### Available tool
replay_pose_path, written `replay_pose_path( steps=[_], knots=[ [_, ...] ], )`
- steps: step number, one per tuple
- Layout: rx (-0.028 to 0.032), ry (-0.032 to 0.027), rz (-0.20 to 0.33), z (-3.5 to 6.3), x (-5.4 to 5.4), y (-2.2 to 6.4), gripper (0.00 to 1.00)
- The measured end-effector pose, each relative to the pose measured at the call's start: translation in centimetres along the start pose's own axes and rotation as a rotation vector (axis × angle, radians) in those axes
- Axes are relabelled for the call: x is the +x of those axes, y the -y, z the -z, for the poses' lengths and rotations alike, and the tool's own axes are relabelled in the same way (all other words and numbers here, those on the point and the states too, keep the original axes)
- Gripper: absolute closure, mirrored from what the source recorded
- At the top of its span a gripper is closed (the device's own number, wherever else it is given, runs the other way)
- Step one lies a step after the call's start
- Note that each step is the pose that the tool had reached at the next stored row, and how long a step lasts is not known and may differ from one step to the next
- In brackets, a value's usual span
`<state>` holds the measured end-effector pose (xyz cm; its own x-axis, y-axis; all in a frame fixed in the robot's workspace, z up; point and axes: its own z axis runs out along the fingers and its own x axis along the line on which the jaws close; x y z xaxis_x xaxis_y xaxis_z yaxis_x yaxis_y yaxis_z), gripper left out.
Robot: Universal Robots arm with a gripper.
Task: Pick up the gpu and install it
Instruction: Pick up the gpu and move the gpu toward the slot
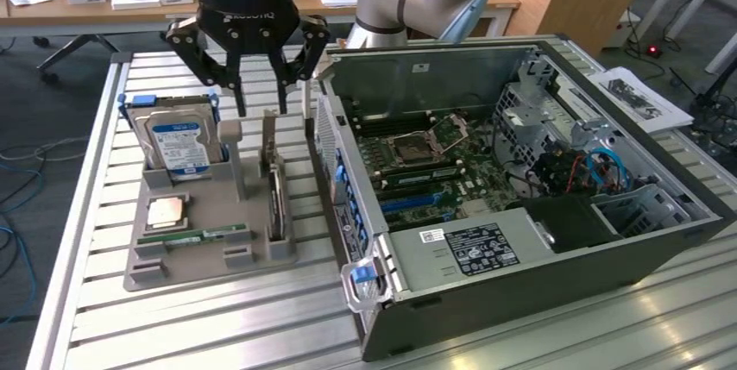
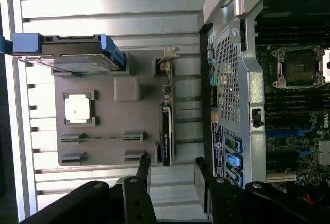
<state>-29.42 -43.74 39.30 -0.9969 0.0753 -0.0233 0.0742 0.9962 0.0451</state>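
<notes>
Exterior view: the gripper (image 1: 262, 85) hangs spread wide and empty, at twelve o'clock from the gpu (image 1: 276, 191), which stands on edge along the tray's (image 1: 196, 271) three-o'clock side. Wrist view: the fingers (image 2: 144, 166) hold nothing. I'd centre them squarely over the card's edge, clear of the case wall (image 2: 234, 95), before closing.

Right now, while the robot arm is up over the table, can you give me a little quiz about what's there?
1. True or false: the thin, flat dark grey-black graphics card already sits inside the open computer case.
2. The silver hard drive with the blue-white label stands in: A) the grey plastic tray; B) the computer case; C) the wooden desk.
3. Fill in: the robot's jaws, above the tray, are ____ and hold nothing.
Key: 1 false, the card stands on edge in the tray. 2 A. 3 open.
</notes>
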Motion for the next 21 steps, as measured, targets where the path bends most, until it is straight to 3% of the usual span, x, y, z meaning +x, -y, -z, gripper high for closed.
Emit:
replay_pose_path(
  steps=[6,21],
  knots=[
    [-0.0007,0.0,0.0,-0.3,0.0,0.02,0.53],
    [-0.0008,-0.0001,0.0,-3.01,0.1,0.14,0.53]
  ],
)
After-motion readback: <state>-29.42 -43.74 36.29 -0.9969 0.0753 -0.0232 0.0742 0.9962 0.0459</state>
